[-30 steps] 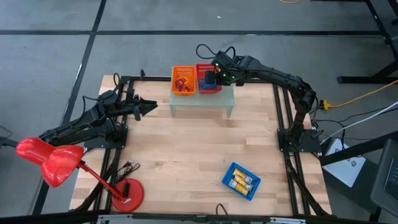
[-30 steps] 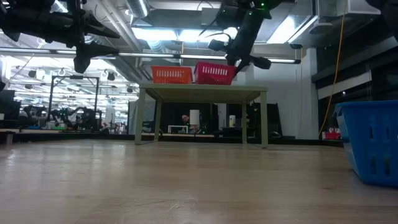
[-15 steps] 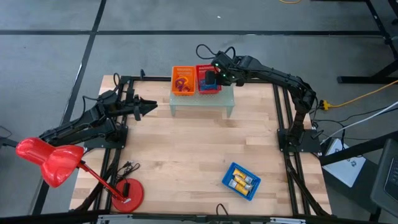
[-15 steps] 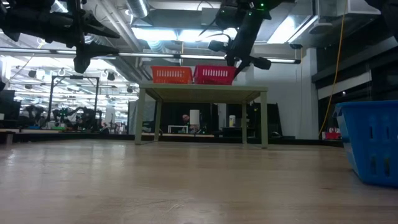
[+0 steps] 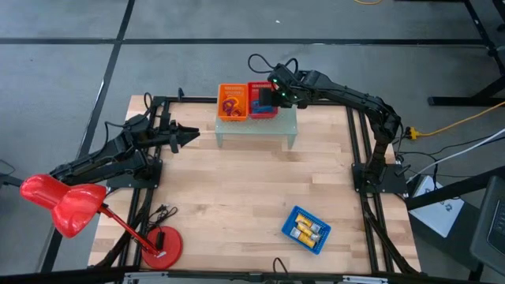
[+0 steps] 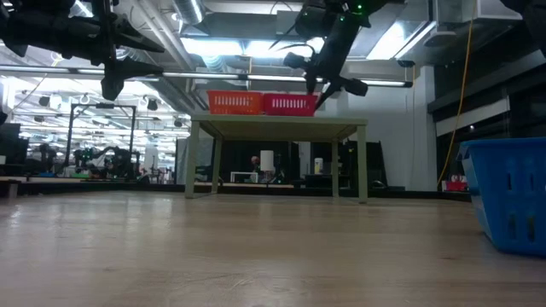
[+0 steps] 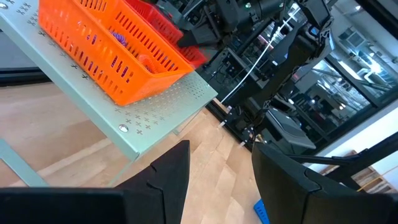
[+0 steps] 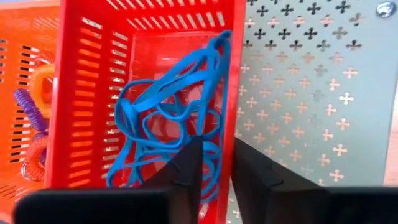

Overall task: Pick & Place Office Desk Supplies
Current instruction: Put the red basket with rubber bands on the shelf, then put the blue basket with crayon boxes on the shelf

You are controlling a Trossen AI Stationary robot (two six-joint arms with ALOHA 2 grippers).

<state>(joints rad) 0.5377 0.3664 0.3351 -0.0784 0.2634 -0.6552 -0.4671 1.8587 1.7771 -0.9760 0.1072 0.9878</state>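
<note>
Blue loops [image 8: 168, 134] in red basket [image 8: 74, 112], below right end effector [image 8: 214, 163]

Blue basket [image 6: 508, 194] cut off

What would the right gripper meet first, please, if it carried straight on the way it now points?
Most likely the right wall of the red basket: the right gripper points down astride it, fingers slightly apart. Depth is uncertain.

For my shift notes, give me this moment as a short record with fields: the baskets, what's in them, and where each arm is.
red basket: on the raised shelf, holds blue bands
orange basket: beside it, holds coiled rings
blue basket: on the table, holds yellow-and-silver blocks
right gripper: over the red basket, slightly parted
left gripper: open, waiting left of the shelf
</note>
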